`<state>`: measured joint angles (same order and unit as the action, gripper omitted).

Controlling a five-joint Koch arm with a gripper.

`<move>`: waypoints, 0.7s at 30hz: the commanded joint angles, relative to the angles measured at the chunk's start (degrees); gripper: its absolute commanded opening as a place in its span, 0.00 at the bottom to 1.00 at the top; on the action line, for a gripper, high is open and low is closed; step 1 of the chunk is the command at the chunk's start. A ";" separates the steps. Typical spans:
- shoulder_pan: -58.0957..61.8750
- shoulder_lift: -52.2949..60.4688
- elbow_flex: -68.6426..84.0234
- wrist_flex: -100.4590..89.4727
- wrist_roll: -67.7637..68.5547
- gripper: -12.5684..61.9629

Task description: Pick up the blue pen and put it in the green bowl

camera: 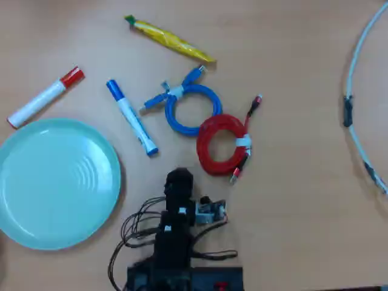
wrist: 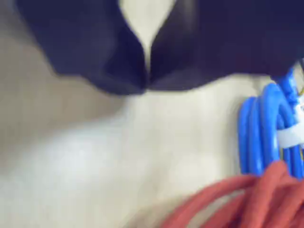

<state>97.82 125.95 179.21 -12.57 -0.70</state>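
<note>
The blue pen [camera: 131,117], a white barrel with a blue cap and blue end, lies flat on the table, slanting from upper left to lower right in the overhead view. Just to its lower left rests the wide pale green bowl [camera: 54,182], nothing in it. My gripper [camera: 179,179] hovers to the right of and below the pen's lower end, clear of it. In the wrist view the two dark jaws of the gripper [wrist: 147,78] meet at their tips with nothing between them. Neither pen nor bowl shows in the wrist view.
A red-capped white marker [camera: 45,97] lies above the bowl. A blue cable coil [camera: 191,108] [wrist: 268,128] and a red cable coil [camera: 221,145] [wrist: 247,199] sit right of the pen. A yellow packet [camera: 170,39] lies at the top, a white cable [camera: 357,97] far right.
</note>
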 commanded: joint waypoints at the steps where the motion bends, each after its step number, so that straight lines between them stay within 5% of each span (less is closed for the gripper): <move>1: -3.69 0.88 0.00 0.44 -0.18 0.08; 16: -6.24 0.53 -27.33 43.07 0.97 0.08; 21: -8.26 0.26 -40.61 56.34 10.63 0.08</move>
<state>90.18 126.21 145.55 39.73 4.48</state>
